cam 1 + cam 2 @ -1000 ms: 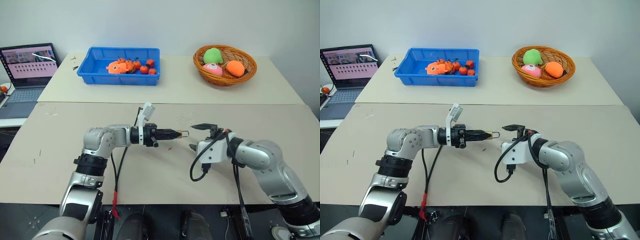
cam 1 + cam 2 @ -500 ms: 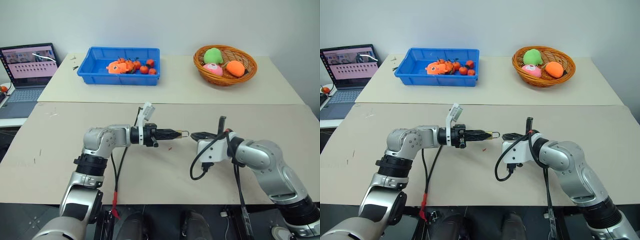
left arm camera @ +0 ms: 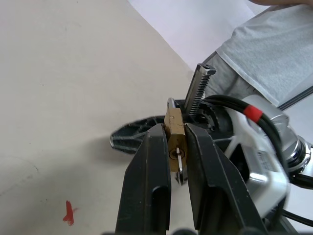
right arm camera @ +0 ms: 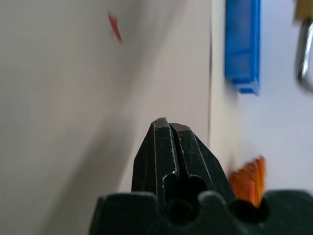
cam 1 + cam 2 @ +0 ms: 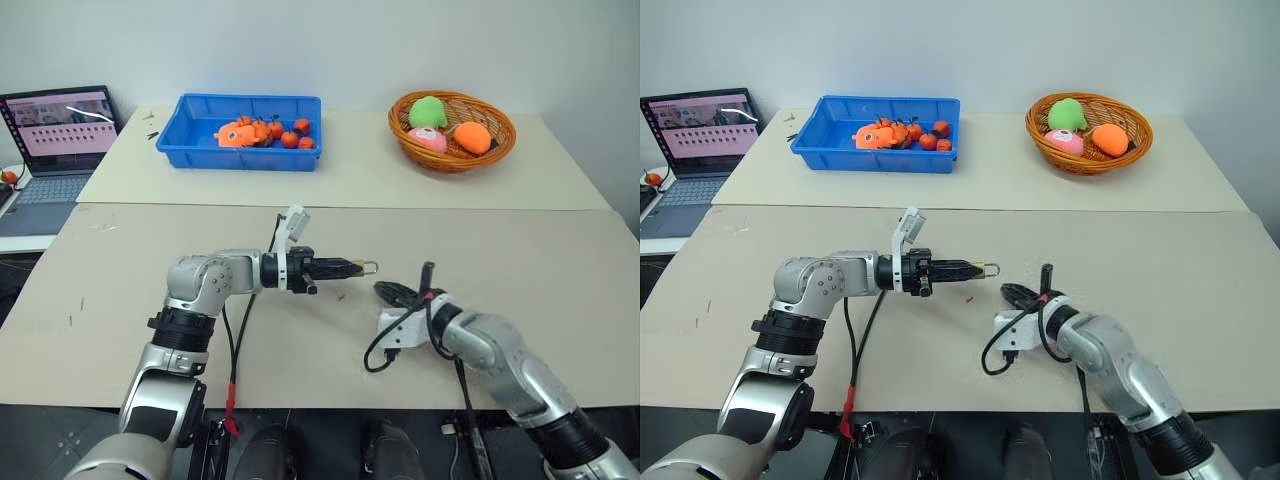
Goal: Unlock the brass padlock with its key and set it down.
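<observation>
**Padlock held in the air, key in its hole**

The left gripper (image 3: 175, 147) is closed on the brass padlock (image 3: 173, 128) above the middle of the table (image 5: 120, 300), probably so the keyhole stays reachable. The key (image 3: 180, 164) sits in the keyhole. The right gripper (image 4: 168, 128) is fully closed and empty, raised near the padlock.
</observation>
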Controlling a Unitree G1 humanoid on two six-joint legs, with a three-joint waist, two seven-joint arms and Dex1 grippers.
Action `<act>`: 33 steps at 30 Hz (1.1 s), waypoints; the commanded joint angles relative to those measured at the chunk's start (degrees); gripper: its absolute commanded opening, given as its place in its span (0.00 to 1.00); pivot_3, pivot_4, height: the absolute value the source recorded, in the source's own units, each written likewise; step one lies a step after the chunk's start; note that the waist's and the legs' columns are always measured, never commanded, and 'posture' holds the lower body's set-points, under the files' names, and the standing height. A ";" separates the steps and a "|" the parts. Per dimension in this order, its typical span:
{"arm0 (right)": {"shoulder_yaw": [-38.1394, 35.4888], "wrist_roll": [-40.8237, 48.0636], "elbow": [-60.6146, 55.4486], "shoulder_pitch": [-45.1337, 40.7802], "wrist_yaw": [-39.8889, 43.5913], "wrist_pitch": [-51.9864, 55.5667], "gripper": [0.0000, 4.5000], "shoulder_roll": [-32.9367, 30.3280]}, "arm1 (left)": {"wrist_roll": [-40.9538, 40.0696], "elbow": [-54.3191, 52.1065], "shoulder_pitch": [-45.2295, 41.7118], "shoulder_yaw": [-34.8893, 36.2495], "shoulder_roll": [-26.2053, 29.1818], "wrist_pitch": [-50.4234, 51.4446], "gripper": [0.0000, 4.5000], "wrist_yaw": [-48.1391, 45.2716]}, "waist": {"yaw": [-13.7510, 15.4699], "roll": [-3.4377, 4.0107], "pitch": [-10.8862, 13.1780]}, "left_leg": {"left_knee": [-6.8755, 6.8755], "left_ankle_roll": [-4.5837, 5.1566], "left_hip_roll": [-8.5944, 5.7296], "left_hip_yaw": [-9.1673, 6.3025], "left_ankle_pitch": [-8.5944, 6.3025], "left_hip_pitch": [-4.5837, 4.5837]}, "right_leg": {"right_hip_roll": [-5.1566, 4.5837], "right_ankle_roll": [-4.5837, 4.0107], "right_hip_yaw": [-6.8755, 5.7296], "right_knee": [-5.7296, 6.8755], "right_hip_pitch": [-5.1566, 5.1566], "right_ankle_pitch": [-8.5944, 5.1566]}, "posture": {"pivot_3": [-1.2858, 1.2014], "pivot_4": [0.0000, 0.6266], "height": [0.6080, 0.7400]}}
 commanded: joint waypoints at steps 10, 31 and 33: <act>-6.24 -10.19 -1.40 4.82 -21.46 2.82 0.01 3.84 | -12.35 9.93 -7.41 17.41 -4.55 21.27 0.01 9.97 | -0.14 0.00 0.00 | 0.04 -0.05 0.00 -0.02 0.03 0.02 | 0.00 0.44 0.03 0.09 0.00 -0.30 | 0.52 0.24 0.64; -2.97 -9.64 -12.21 0.05 -10.64 -12.70 0.01 -2.63 | -16.14 11.40 -9.19 25.40 -8.47 31.26 0.01 19.83 | -0.13 -0.03 0.00 | 0.00 -0.10 -0.03 -0.03 0.06 0.12 | 0.00 0.29 0.04 0.12 0.06 -0.21 | 0.52 0.24 0.64; -3.59 -9.47 -11.30 -0.38 -10.63 -13.17 0.01 -2.68 | -16.05 11.12 -9.13 25.48 -8.60 31.25 0.01 19.99 | -0.13 -0.04 0.00 | 0.02 -0.10 -0.03 -0.03 0.06 0.12 | 0.00 0.29 0.05 0.12 0.06 -0.22 | 0.52 0.24 0.64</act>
